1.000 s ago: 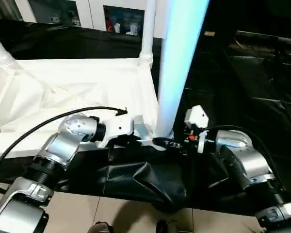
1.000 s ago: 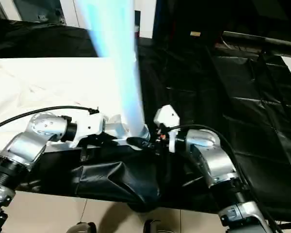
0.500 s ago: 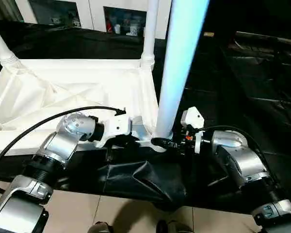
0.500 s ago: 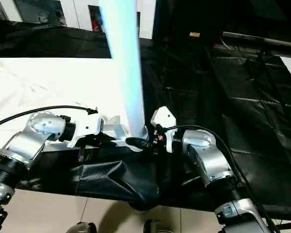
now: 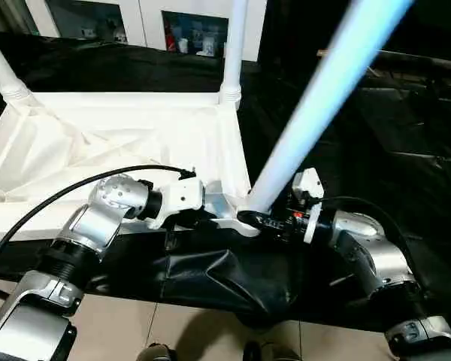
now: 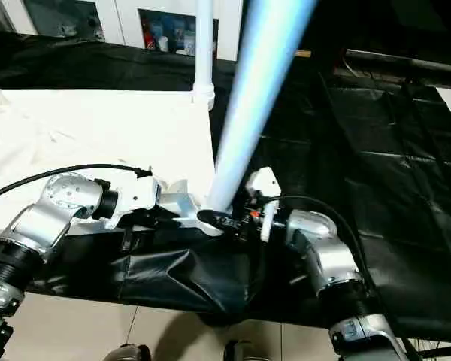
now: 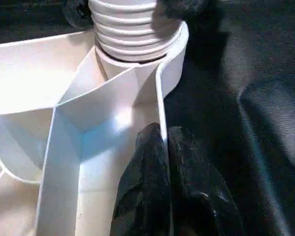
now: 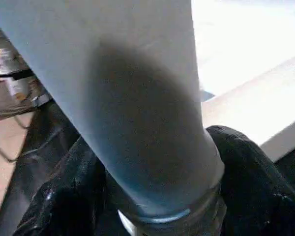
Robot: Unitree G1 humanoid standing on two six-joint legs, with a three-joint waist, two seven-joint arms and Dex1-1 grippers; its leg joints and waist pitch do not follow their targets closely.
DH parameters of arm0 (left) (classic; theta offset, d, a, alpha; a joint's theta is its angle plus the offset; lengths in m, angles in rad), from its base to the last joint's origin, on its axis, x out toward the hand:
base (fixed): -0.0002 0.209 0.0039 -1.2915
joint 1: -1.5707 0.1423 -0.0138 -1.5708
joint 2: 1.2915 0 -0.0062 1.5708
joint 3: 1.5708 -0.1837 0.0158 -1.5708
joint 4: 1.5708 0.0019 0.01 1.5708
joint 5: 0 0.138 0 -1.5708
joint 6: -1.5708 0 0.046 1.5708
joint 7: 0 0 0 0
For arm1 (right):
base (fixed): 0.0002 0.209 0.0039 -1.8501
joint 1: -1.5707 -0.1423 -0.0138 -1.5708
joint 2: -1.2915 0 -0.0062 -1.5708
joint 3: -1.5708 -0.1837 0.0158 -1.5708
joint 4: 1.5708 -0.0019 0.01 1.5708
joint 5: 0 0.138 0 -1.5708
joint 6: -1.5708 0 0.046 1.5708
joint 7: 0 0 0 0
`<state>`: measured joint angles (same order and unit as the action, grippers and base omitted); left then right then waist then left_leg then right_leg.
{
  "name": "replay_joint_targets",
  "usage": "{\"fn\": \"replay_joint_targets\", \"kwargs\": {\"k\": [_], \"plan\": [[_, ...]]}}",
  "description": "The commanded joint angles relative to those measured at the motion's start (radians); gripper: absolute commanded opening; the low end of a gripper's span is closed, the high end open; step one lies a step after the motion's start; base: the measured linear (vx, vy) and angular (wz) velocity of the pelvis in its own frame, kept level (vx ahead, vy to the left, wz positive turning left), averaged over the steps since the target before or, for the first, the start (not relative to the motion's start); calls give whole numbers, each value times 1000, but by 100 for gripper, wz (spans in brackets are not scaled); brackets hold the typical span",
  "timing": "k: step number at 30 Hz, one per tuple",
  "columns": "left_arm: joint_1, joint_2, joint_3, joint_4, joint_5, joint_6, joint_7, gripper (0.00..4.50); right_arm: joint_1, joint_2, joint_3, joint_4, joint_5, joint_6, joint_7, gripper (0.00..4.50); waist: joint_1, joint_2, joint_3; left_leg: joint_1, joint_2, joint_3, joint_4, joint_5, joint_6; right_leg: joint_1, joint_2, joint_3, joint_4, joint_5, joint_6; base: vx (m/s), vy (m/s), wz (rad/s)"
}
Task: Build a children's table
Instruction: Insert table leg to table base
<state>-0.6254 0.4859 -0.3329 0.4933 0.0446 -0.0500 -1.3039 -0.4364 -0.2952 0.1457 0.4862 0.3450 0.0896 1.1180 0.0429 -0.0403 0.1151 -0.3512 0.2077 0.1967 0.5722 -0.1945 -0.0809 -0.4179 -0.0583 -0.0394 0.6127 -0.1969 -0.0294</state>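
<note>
I see the white plastic rectangular tabletop (image 5: pixel 120 143) lying upside down on black sheeting (image 5: pixel 376 135), ribbed underside facing up. Two white tapered tubular legs already stand upright in the far corner sockets: one at the far right corner (image 5: pixel 231 53), one at the far left (image 5: pixel 0 71).

A third long white leg (image 5: pixel 323 105) has its ribbed foot at the near right corner socket (image 7: pixel 137 64) and leans steeply away to my right, well off vertical. In the left wrist view its threaded end (image 7: pixel 125 24) sits in the mouth of the round socket.

My right gripper (image 5: pixel 264 223) is wrapped around the base of that tilted leg; in the right wrist view the black fingers (image 8: pixel 250 182) bracket the tube on both sides just above its ribbed collar, closed against it.

My left gripper (image 7: pixel 163 162) is pinched on the thin side wall of the tabletop (image 7: pixel 160 103) just beside that corner socket, its two fingers pressed together with the wall edge between them. From the head camera it sits tucked against the near right corner (image 5: pixel 203 214), with a black cable (image 5: pixel 75 188) arcing over the silver forearm.
</note>
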Motion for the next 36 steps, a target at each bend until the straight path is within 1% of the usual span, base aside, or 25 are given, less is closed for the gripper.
{"fn": "replay_joint_targets", "kwargs": {"k": [1,3,4,5,7,11,13,14,15,16,18,20,23,24,26,27,28,29,30,31,32,33,34,35,36], "plan": [[-10,3,1,10,-41,-36,-48,0,34,-47,23,69,-42,14,39,277,3,11,-70,3,25,-3,-49,-50,110,66,-65,46,-44,90,-307,0,0,0],[-12,4,-2,15,-38,-41,-52,0,31,-54,37,85,-52,11,57,277,5,11,-69,3,25,-3,-50,-64,106,65,-66,46,-46,62,-302,0,0,0],[-18,5,-6,24,-35,-45,-61,0,22,-64,58,114,-80,-9,73,277,7,13,-69,4,26,-3,-50,-74,100,64,-67,46,-48,42,-302,0,0,0],[-21,4,-8,30,-32,-48,-62,0,18,-67,65,126,-90,-13,80,277,7,14,-68,5,26,-3,-51,-79,97,63,-66,46,-49,33,-300,0,0,0],[-25,2,-12,43,-27,-57,-62,0,6,-66,74,157,-109,-34,83,277,10,13,-67,5,26,-4,-52,-97,82,62,-68,47,-52,-6,-291,0,0,0],[-33,-3,-11,61,-16,-69,-54,0,-5,-53,71,203,-130,-67,60,277,9,14,-65,5,27,-6,-55,-116,68,60,-68,46,-57,-43,-283,0,0,0],[-36,-3,-9,68,-14,-72,-55,0,-8,-42,62,221,-128,-69,41,277,8,13,-61,5,26,-7,-58,-148,56,60,-70,47,-65,-111,-271,0,0,0],[-36,-4,-8,68,-15,-69,-55,0,-7,-37,55,227,-124,-68,30,277,9,16,-60,7,27,-7,-59,-156,52,59,-71,47,-68,-130,-268,0,0,0],[-36,-5,-7,68,-15,-67,-55,0,-6,-34,51,231,-122,-68,23,277,9,14,-61,9,27,-7,-59,-164,47,58,-71,48,-70,-151,-261,0,0,0],[-37,-6,-6,72,-14,-68,-56,0,0,-27,41,237,-118,-70,1,277,9,16,-62,7,28,-8,-59,-159,45,59,-72,48,-70,-153,-258,0,0,0],[-38,-6,-5,76,-14,-71,-56,0,1,-24,37,245,-113,-75,-9,277,8,16,-61,7,28,-9,-60,-156,45,58,-72,48,-71,-153,-255,0,0,0],[-38,-11,-2,90,-18,-66,-46,0,4,0,3,281,-101,-80,-81,277,6,17,-62,7,27,-8,-61,-158,43,57,-72,48,-71,-152,-257,0,0,0],[-38,-25,5,103,-17,-40,-9,0,2,36,-41,323,-95,-83,-214,277,-2,18,-59,9,27,-12,-66,-194,27,55,-74,47,-79,-225,-245,0,0,0],[-42,-36,4,120,3,-39,37,0,-2,64,-67,351,-96,-80,-329,277,-7,19,-58,7,26,-14,-68,-201,16,55,-75,47,-82,-253,-235,0,0,0],[-49,-51,4,140,29,-12,100,0,-5,88,-81,368,-105,-86,-416,277,-15,18,-53,6,25,-18,-73,-230,0,53,-75,46,-90,-334,-207,0,0,0],[-57,-67,5,159,45,18,151,0,-10,112,-98,380,-103,-87,-482,277,-16,19,-50,10,25,-21,-76,-260,-7,49,-77,45,-96,-396,-189,0,0,0],[-63,-80,7,171,55,40,186,0,-14,128,-111,389,-100,-86,-527,277,-17,23,-47,14,26,-20,-77,-287,-13,42,-77,47,-102,-435,-178,0,0,0],[-66,-86,8,176,60,52,205,0,-16,135,-117,394,-98,-86,-549,277,-17,20,-47,18,25,-21,-76,-300,-16,40,-77,47,-104,-456,-173,0,0,0],[-74,-105,14,190,67,81,249,0,-23,154,-131,406,-97,-92,-603,277,-16,18,-48,21,22,-23,-76,-309,-15,42,-80,49,-109,-486,-161,0,0,0],[-83,-124,17,204,75,106,293,0,-32,170,-141,421,-103,-103,-660,277,-16,21,-48,21,25,-23,-78,-304,-18,38,-79,49,-108,-476,-158,0,0,0],[-85,-127,18,206,76,111,301,0,-34,172,-142,424,-102,-104,-668,277,-17,21,-46,22,25,-23,-79,-315,-19,35,-78,48,-110,-484,-157,0,0,0],[-104,-166,31,232,85,163,388,0,-52,199,-161,452,-99,-118,-756,277,-17,19,-47,22,23,-24,-79,-320,-17,37,-78,47,-111,-489,-155,0,0,0],[-129,-214,51,266,82,214,479,0,-76,228,-183,487,-93,-138,-848,277,-19,18,-48,24,23,-22,-77,-325,-24,33,-75,46,-110,-486,-154,0,0,0],[-142,-238,61,283,79,239,521,0,-89,242,-194,504,-88,-147,-890,277,-20,16,-48,26,21,-20,-77,-322,-25,30,-74,47,-112,-485,-155,0,0,0],[-166,-285,74,311,79,271,592,0,-116,271,-223,537,-69,-162,-967,277,-18,17,-47,28,19,-21,-76,-323,-25,27,-75,47,-115,-495,-151,0,0,0]]}}
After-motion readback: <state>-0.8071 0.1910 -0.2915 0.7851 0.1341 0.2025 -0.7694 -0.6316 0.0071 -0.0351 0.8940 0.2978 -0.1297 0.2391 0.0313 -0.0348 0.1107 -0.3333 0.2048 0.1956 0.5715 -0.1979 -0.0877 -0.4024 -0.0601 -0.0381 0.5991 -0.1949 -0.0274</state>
